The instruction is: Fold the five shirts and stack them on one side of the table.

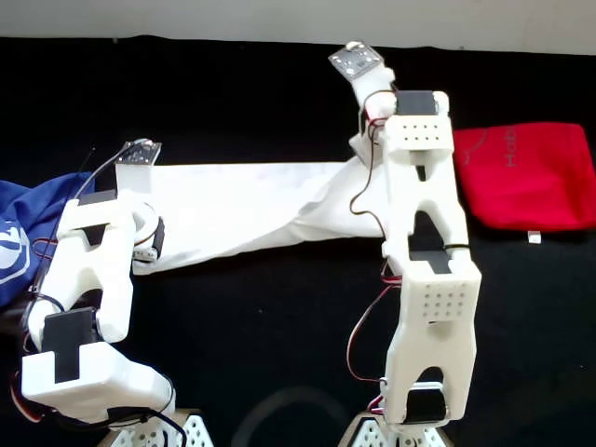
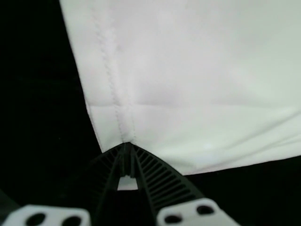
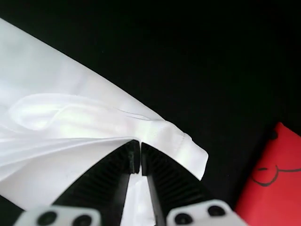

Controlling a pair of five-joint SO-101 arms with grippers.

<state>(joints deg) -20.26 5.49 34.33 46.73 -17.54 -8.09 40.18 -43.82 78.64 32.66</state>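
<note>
Two hands, one white shirt [image 1: 242,209].
Left hand [image 2: 126,153], right hand [image 3: 137,157] each pinch an end; red shirt [image 1: 526,177] near counter's [image 1: 279,317] right edge.

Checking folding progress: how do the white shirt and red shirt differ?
Shape: the white shirt is stretched long; the red shirt is a compact folded block. Grip: the left gripper and right gripper pinch the white shirt; the red shirt lies untouched. Both are over the black table.

The high camera looks down over the whole black table [image 1: 279,102] from above its near edge; each wrist camera, far nearer, faces its own end of the white shirt [image 1: 233,209].
</note>
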